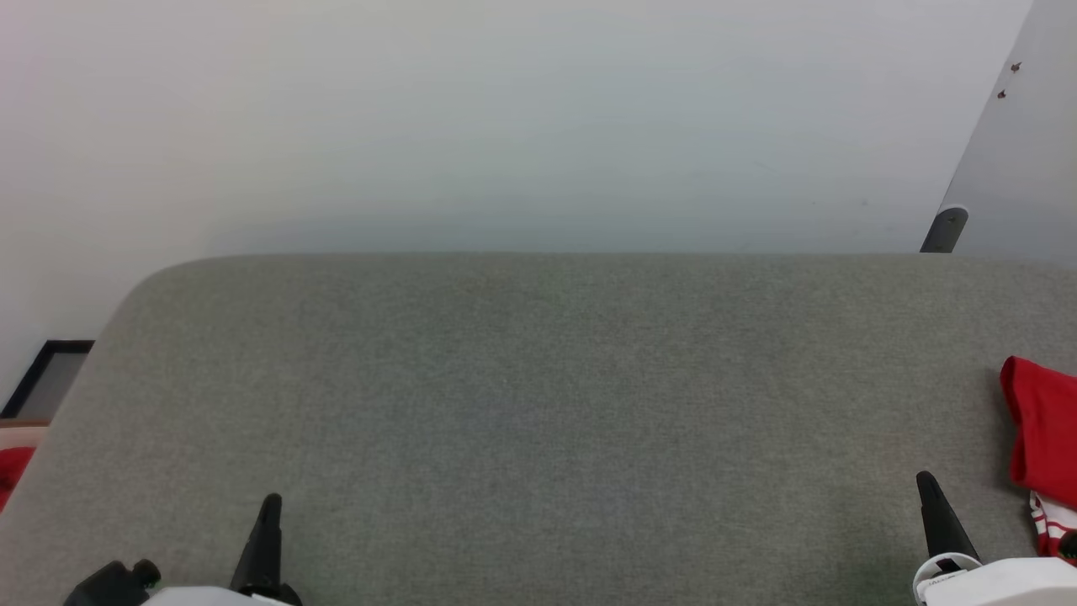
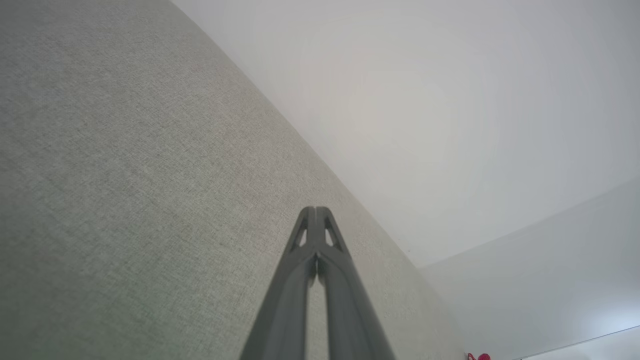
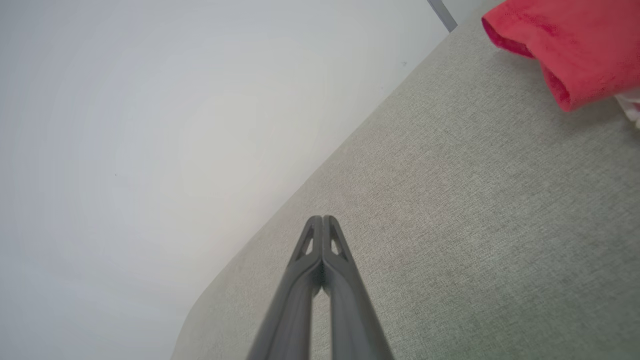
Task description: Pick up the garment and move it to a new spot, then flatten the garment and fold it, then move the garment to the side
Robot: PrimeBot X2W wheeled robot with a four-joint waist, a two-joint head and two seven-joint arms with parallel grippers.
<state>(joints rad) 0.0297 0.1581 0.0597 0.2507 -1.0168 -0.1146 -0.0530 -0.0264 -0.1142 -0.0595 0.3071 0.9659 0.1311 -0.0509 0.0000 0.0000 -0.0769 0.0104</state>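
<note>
Garment (image 1: 1043,429), long axis near-to-far

I can read no text, label, brand, number or sign in any of my views. The stretch of the garment (image 1: 1043,429) that I can see is plain red cloth with a bit of red-and-white striping, and no lettering faces me.
</note>
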